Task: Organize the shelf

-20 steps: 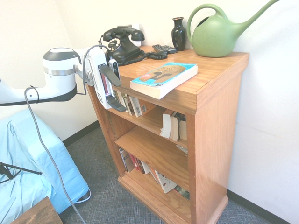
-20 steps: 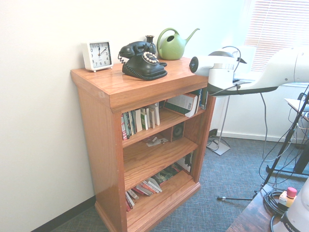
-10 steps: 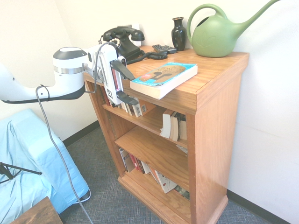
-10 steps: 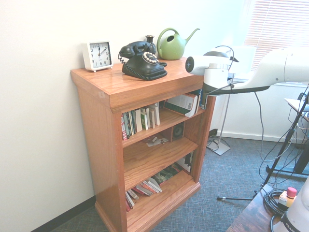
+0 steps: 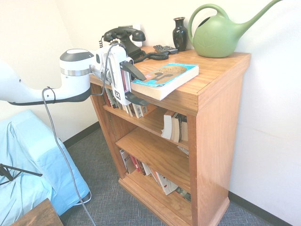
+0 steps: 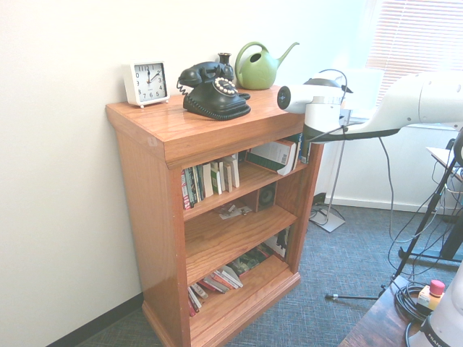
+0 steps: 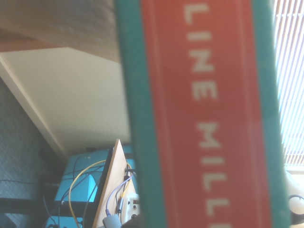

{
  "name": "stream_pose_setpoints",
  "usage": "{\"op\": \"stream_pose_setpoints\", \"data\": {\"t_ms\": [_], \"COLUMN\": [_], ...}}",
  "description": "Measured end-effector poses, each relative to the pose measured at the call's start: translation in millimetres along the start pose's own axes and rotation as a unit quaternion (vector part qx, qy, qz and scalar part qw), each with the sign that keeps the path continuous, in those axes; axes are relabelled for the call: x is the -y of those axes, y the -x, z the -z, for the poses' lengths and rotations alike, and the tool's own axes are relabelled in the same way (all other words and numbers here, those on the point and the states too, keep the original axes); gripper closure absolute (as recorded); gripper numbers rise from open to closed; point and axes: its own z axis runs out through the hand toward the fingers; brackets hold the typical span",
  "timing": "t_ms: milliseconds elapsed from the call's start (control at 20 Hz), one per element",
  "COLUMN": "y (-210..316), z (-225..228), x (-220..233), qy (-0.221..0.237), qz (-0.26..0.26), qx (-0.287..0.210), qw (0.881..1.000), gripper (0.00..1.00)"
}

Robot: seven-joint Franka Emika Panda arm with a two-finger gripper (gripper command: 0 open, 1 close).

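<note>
Shelf (image 5: 218, 127) stands centre to right in the first exterior view; 3 tiers, books on the upper and bottom ones. Paperback (image 5: 165, 75) lies flat on the top board, upper centre, cover up, its near end at the front edge. Likely put there so its spine can be reached from the front.

Gripper (image 5: 145, 89) upper left of centre, spread wide, pinching nothing: 1 finger above the other, at the paperback's near end. That stance suits a flat book, 1 finger over, 1 under. Wrist view filled by the red-and-teal spine, so aim looks good. Risk: lower finger catching the board's edge.

Upper-tier books (image 5: 173, 127) lean, probably for want of support; likely where the paperback belongs. Watering can (image 5: 217, 35) upper right, clear of the approach.
</note>
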Motion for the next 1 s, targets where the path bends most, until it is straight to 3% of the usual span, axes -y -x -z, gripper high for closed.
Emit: {"op": "stream_pose_setpoints", "data": {"t_ms": [450, 500, 1000], "y": [-9.4, -10.3, -19.3], "z": [-1.4, -1.3, -1.2], "x": [5.2, 5.7, 8.7], "qy": [0.000, 0.000, -0.005], "qz": [0.005, 0.006, 0.031], "qx": [0.001, 0.001, 0.000], "qw": [1.000, 1.000, 1.000], "gripper": [0.00, 1.00, 1.00]}}
